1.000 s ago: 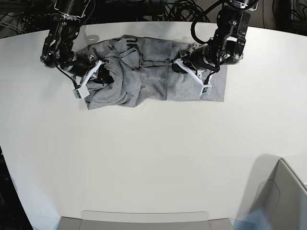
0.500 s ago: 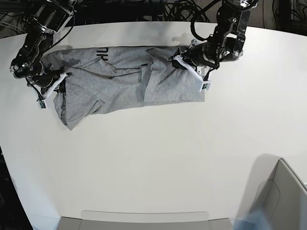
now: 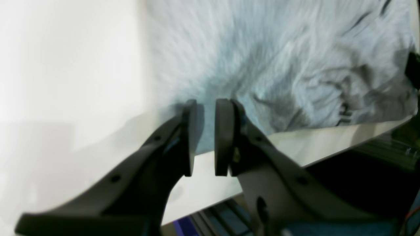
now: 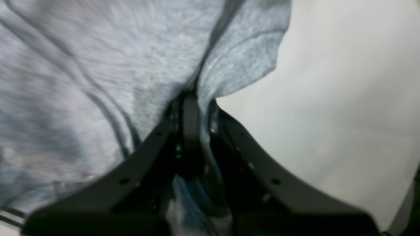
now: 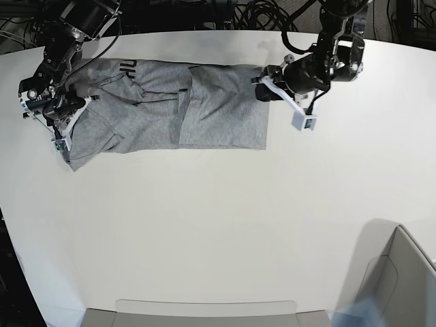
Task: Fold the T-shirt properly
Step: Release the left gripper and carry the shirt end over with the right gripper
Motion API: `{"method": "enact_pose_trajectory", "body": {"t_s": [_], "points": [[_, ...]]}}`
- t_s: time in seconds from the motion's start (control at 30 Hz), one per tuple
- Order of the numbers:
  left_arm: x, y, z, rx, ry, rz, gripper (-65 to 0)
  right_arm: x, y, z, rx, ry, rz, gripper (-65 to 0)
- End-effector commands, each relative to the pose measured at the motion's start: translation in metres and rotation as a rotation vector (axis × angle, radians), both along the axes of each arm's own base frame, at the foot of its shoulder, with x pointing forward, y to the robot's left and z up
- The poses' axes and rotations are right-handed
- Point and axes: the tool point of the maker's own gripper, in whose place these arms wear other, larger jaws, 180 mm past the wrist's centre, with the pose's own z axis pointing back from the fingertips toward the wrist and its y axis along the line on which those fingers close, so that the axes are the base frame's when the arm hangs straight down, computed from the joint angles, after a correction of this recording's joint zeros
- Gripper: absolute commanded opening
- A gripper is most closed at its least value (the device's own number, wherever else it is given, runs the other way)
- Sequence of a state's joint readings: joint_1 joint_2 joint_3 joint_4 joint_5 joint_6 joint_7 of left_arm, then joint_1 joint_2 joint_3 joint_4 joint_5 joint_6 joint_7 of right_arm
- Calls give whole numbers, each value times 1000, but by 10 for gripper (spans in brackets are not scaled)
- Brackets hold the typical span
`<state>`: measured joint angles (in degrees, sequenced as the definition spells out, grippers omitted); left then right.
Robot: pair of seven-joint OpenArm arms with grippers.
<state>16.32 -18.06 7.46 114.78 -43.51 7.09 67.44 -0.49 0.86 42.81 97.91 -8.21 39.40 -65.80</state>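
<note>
Broadly, the white table [image 5: 225,225] carries the T-shirt [image 5: 170,105] near its far edge, long axis running side to side, wrinkled. The right gripper [image 4: 197,108], reaching low from the far left corner in the base view, is clamped on a fold of cloth. The left gripper [image 3: 205,137] hangs at the shirt's other end, jaws slightly parted, holding nothing.

Base view: you look straight down from high, whole worktop [image 5: 225,225] visible, far edge at top. Wrist views: close, low, looking along own fingers near far corners. All three share T-shirt [image 5: 170,102] [image 3: 279,65] [image 4: 98,65].
</note>
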Motion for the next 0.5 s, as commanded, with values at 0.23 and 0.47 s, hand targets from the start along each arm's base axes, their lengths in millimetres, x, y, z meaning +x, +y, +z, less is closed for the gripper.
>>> {"method": "enact_pose_trajectory", "body": {"t_s": [0.23, 0.47], "points": [[-5, 61, 0, 63, 47, 149, -553, 22, 56, 37, -32, -126, 146, -650], [-9, 103, 4, 103, 55, 268, -553, 23, 156, 56, 27, -200, 396, -650]]}}
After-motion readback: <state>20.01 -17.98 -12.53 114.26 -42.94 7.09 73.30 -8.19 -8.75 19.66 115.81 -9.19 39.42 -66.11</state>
